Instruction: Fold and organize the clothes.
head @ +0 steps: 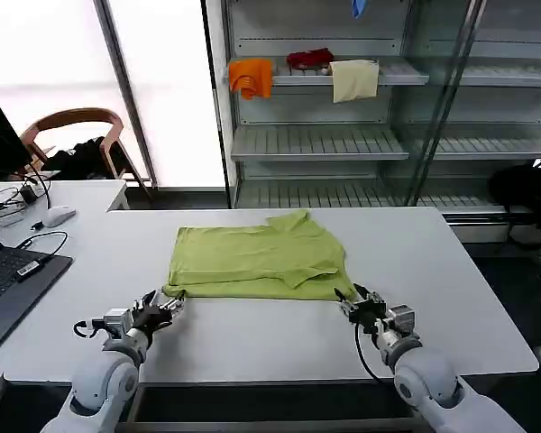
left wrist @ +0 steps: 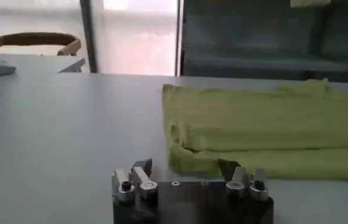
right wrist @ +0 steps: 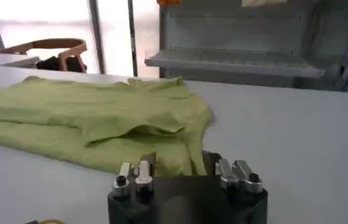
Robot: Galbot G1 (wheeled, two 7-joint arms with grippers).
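Observation:
The clothes are one lime yellow-green T-shirt, lying partly folded on the white table with its collar toward the right. My left gripper is at the shirt's near left corner, low over the table. It is open, and the folded corner of the shirt sits between its fingers. At the near right corner my right gripper is also open, with the shirt edge bunched between its fingertips.
A laptop, cables and a mouse lie at the table's left end, and a wooden chair stands behind. The shelf unit at the back holds an orange cloth, a red item and a cream cloth.

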